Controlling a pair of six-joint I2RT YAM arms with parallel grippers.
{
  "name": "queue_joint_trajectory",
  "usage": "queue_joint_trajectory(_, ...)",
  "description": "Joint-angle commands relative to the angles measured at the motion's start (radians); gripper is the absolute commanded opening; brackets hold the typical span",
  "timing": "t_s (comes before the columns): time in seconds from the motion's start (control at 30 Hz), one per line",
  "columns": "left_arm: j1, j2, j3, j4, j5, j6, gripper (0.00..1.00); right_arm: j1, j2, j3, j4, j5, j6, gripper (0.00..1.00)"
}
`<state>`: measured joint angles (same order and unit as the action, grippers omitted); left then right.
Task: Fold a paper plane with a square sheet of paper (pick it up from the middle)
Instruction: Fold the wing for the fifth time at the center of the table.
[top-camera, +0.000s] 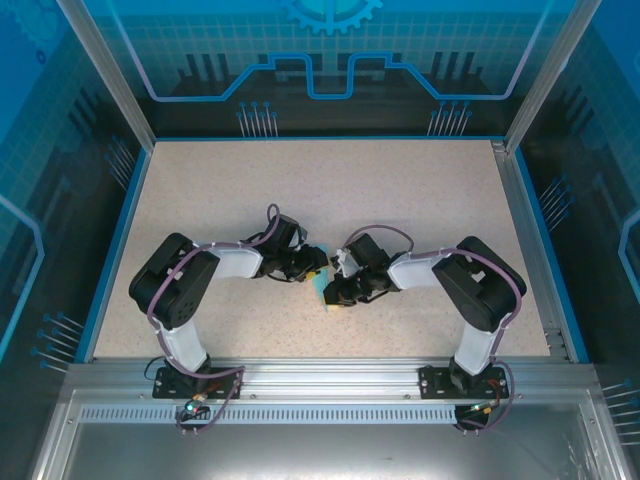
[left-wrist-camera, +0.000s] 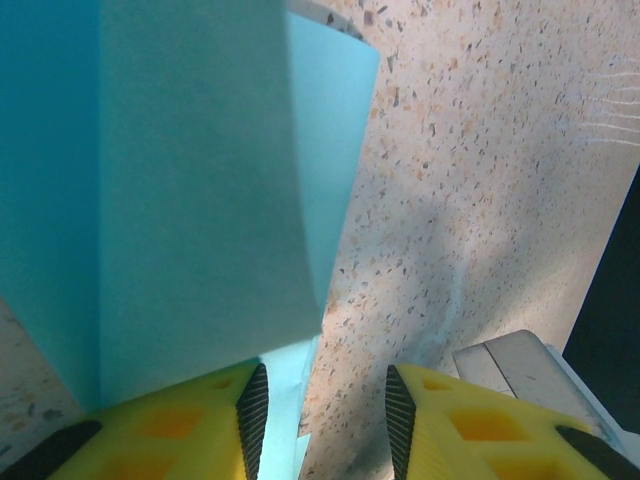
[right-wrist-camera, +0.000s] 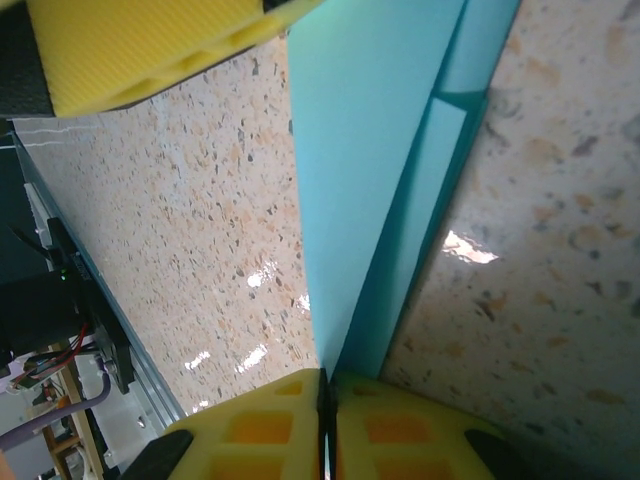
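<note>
The sheet of paper (top-camera: 322, 288) is cyan, partly folded, and lies at the table's middle between both grippers. In the left wrist view the paper (left-wrist-camera: 200, 180) covers the left half, with one flap lifted over my left finger (left-wrist-camera: 180, 425). My left gripper (left-wrist-camera: 327, 420) stands open, with bare table between its pads and a paper strip against the left pad. My right gripper (right-wrist-camera: 326, 400) is shut on the paper's folded edge (right-wrist-camera: 380, 200), which runs up and away from the jaws. In the top view the left gripper (top-camera: 312, 268) and right gripper (top-camera: 335, 295) nearly meet.
The speckled table (top-camera: 330, 190) is walled by blue rails and transparent panels. A yellow finger of the left gripper (right-wrist-camera: 140, 50) hangs close above the paper in the right wrist view. A grey flat part (left-wrist-camera: 515, 365) lies beside my left gripper's right finger.
</note>
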<state>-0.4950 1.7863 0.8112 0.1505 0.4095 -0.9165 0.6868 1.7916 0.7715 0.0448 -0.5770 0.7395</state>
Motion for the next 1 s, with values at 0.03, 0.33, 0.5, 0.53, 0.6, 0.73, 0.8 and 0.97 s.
queue_joint_trajectory(0.03,0.003,0.023,0.01,-0.063,-0.041,0.011,0.4,0.031,-0.002,-0.03,-0.096,-0.034,-0.009,0.11)
queue_joint_trajectory(0.33,0.004,0.023,0.01,-0.068,-0.043,0.012,0.4,0.032,-0.018,-0.042,-0.105,-0.029,-0.011,0.1)
queue_joint_trajectory(0.5,0.004,0.023,0.01,-0.068,-0.043,0.012,0.4,0.032,-0.027,-0.044,-0.111,-0.029,-0.012,0.13)
queue_joint_trajectory(0.53,0.003,0.023,0.011,-0.069,-0.044,0.011,0.4,0.033,-0.026,-0.043,-0.115,-0.027,-0.015,0.13)
queue_joint_trajectory(0.6,0.004,0.025,0.012,-0.069,-0.043,0.011,0.4,0.034,-0.027,-0.04,-0.129,-0.016,-0.018,0.13)
queue_joint_trajectory(0.73,0.003,0.03,0.017,-0.071,-0.04,0.012,0.4,0.034,-0.014,-0.04,-0.132,-0.003,-0.018,0.08)
queue_joint_trajectory(0.8,0.003,0.03,0.017,-0.071,-0.043,0.013,0.4,0.033,-0.014,-0.04,-0.148,0.019,-0.014,0.06)
queue_joint_trajectory(0.97,0.004,0.028,0.015,-0.074,-0.044,0.011,0.4,0.034,-0.009,-0.043,-0.179,0.039,-0.014,0.04)
